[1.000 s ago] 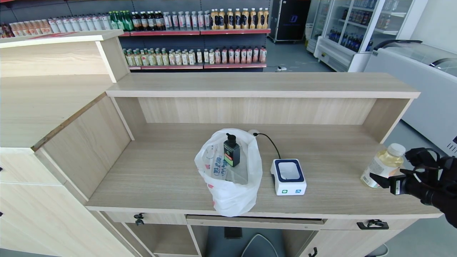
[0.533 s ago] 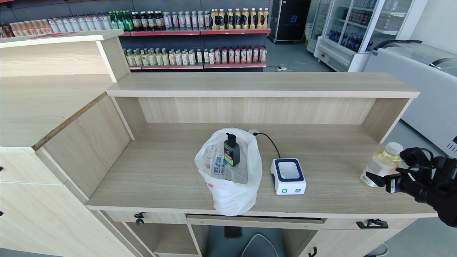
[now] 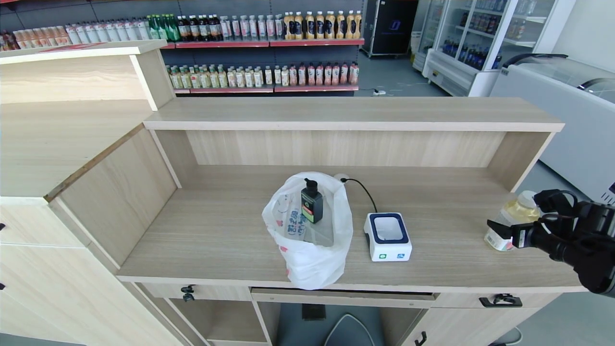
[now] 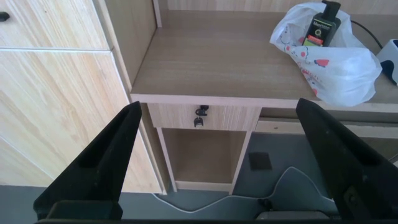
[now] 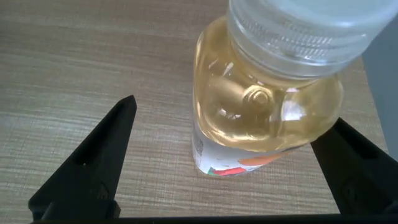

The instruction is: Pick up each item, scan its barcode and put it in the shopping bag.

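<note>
Nearby, scanner [image 3: 387, 236] beside shopping bag [image 3: 307, 250] — right hand [image 5: 231, 118] spread around yellow bottle [image 3: 515, 210].

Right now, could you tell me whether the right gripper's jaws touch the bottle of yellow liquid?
Cannot tell. In the right wrist view, counter shows between one jaw of the right gripper and the bottle, but the other jaw meets its outline.
</note>
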